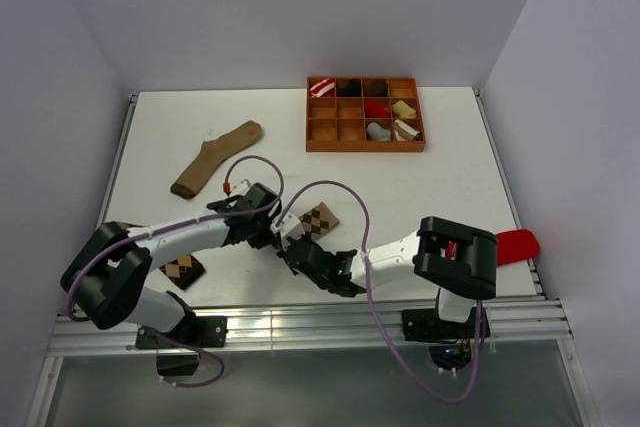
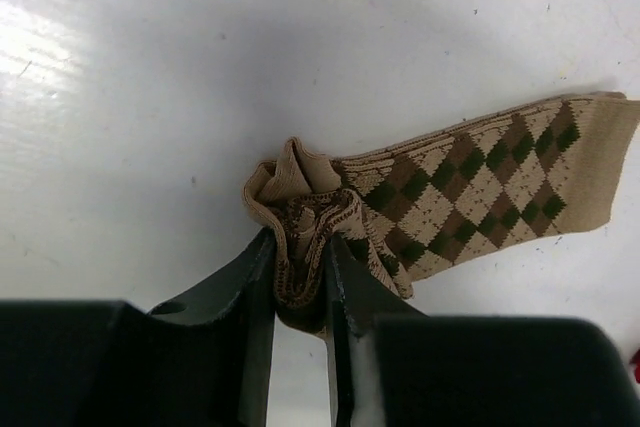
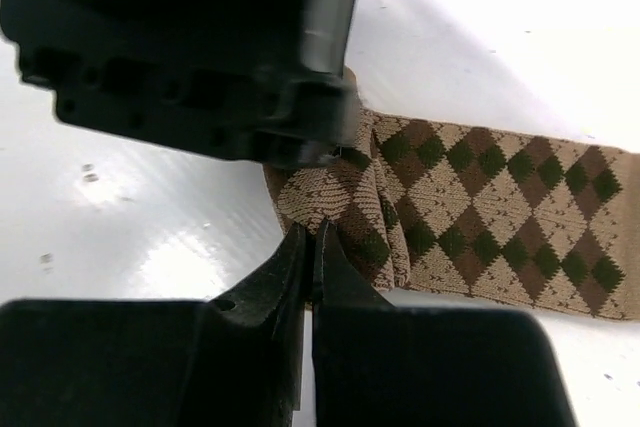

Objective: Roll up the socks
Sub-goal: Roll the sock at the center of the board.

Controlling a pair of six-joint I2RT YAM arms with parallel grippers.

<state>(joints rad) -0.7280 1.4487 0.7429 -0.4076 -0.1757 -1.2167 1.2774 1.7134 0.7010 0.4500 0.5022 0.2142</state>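
- Two robot arms meet over the near middle of a white table (image 1: pixel 440 187).
- A light argyle sock (image 2: pixel 480 187) lies flat there, tan with brown and green diamonds. The end nearest the arms is bunched into a loose roll.
- The left gripper (image 2: pixel 300 262) pinches that bunched end, with folded fabric squeezed between its two fingers.
- The right gripper (image 3: pixel 312 242) sits just beside the left one. Its fingers are pressed together, and the tips are at the edge of the same bunched end. Whether any fabric is caught between them cannot be told.
- A dark argyle sock (image 1: pixel 184 270) lies at the near left, partly under the left arm.
- A long tan sock (image 1: pixel 215 159) lies farther back on the left, well apart from the others.
- A brown tray (image 1: pixel 365 147) with compartments stands at the far side, with small bundles in several of them.
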